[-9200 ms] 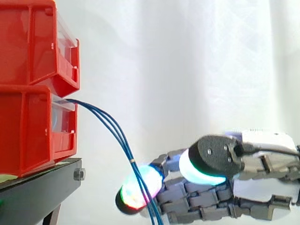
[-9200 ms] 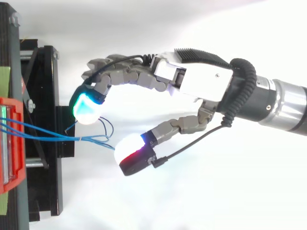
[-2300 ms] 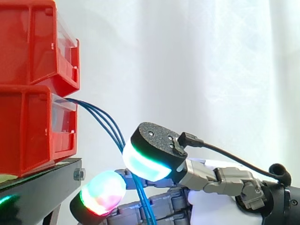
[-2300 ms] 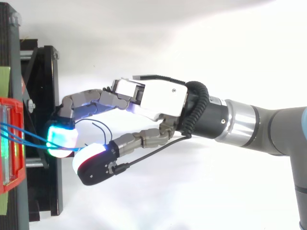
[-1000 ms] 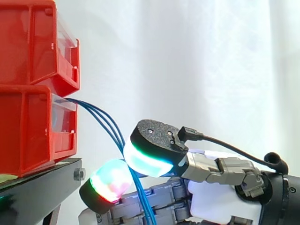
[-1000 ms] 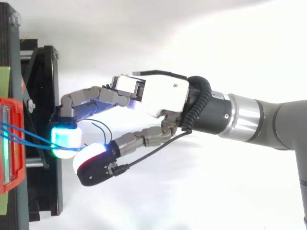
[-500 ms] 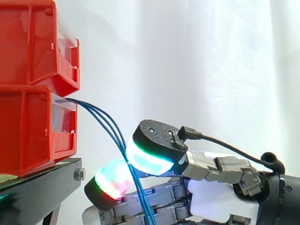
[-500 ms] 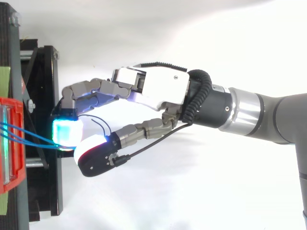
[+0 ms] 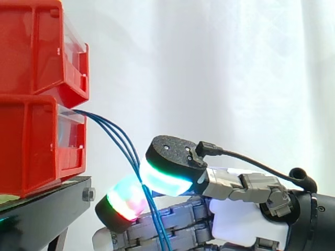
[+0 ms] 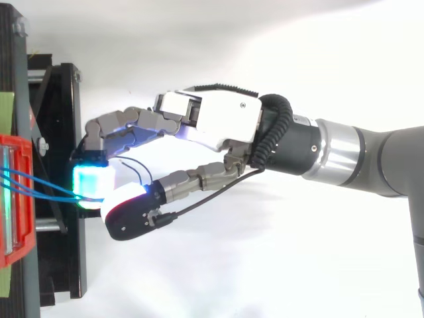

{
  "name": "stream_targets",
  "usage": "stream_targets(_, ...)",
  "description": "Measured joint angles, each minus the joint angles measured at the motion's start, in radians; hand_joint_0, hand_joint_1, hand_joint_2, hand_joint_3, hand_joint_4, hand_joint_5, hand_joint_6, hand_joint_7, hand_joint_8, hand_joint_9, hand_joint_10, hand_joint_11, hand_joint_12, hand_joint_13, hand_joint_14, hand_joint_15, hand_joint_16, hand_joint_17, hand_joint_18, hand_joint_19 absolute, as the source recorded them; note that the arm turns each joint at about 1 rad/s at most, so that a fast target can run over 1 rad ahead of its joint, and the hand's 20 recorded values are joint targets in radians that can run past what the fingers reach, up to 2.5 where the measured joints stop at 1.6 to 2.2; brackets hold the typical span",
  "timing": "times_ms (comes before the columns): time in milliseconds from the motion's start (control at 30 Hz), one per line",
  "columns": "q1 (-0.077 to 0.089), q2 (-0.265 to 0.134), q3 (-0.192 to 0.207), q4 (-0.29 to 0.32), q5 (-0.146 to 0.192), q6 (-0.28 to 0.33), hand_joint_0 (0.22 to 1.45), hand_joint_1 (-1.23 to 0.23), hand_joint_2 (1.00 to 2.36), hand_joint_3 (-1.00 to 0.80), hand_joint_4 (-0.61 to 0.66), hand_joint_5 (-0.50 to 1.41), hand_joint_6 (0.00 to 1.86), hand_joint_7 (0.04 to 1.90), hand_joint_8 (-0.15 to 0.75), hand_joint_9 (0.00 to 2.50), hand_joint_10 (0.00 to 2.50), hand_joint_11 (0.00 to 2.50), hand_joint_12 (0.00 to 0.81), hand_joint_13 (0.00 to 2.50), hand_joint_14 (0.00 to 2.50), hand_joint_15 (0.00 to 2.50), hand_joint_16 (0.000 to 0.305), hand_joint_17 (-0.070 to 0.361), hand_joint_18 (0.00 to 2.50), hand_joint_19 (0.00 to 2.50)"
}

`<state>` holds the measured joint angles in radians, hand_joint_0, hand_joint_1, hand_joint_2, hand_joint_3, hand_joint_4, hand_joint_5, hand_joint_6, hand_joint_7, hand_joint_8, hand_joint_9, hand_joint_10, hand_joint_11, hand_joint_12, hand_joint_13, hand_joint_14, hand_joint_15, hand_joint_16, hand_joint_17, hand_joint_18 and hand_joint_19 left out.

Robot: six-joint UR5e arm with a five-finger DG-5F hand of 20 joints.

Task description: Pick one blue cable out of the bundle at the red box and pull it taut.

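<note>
Over the last 0.5 s the thumb has drawn in against the cyan fingertip (image 10: 93, 182) beside the black stand's (image 10: 66, 132) outer edge; the hand (image 10: 218, 129) now pinches the blue cables (image 9: 119, 137), which hang slack from the red box (image 9: 31, 141); whether only 1 is caught I cannot tell; the pull looks next.

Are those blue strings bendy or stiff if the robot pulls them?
Probably bendy: the blue cables droop in a curve from the red box instead of sticking straight out. They look thin and light, so they may slip between the hand's fingers pinching them. Pulled, they'd likely straighten rather than snap.
</note>
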<state>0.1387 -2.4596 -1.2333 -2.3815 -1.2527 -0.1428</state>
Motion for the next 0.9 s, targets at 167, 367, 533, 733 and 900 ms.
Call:
stream_targets(167,0.002,0.000,0.000,0.001,0.000,-0.001,0.58,-0.73,1.02,-0.13,0.16,-0.18,0.81,1.01,0.358,0.65,0.01,0.32,0.422,0.54,0.01,0.17,0.058,0.130,0.54,0.26)
stream_targets(367,0.003,0.001,0.000,0.002,0.001,-0.003,0.58,-0.74,1.02,-0.05,0.19,-0.18,0.86,0.98,0.372,0.66,0.01,0.33,0.438,0.56,0.01,0.18,0.061,0.137,0.58,0.24)
stream_targets(533,0.005,0.001,0.000,0.002,0.002,-0.003,0.60,-0.76,1.02,0.01,0.15,-0.18,0.87,0.99,0.372,0.66,0.01,0.33,0.435,0.57,0.01,0.19,0.061,0.137,0.59,0.25)
stream_targets(733,0.006,0.007,0.001,-0.001,0.003,-0.003,0.57,-0.77,1.02,-0.12,0.18,-0.18,0.87,0.98,0.348,0.65,0.01,0.34,0.413,0.56,0.01,0.20,0.056,0.126,0.56,0.29)
stream_targets(900,0.007,0.015,0.001,-0.003,0.004,-0.003,0.52,-0.72,1.01,-0.40,0.18,-0.16,0.83,0.97,0.359,0.66,0.01,0.34,0.426,0.57,0.01,0.21,0.058,0.131,0.57,0.29)
